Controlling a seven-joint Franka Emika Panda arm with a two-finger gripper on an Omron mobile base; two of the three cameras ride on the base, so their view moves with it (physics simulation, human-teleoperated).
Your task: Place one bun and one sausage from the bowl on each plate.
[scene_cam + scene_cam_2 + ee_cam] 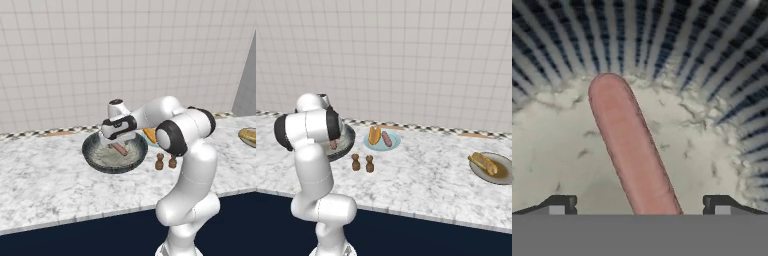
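I'm working over a pale marbled counter [45, 185] with a dark blue front below its near edge and a white tiled wall [100, 55] behind, a checkered strip running along the join. My claw [120, 146] hangs low inside the bowl [95, 152], jaws spread wide and holding nothing. In the hand view the two dark fingertips [559, 204] stand either side of the sausage [629, 150], which lies between them on the bowl's speckled floor, its far end reaching toward the ribbed dark rim ahead of the claw. I cannot tell if the tips touch it.

To the claw's right, just past the bowl, sits the pale blue plate [394, 145] carrying a bun [374, 135] and another sausage [386, 138]. Two small brown shakers [362, 163] stand nearer the counter's front edge, close to that plate. Well off to the right lies the brownish-rimmed plate [478, 174] with one bun [484, 163] on it.

Left of the bowl the counter runs bare out to the frame edge
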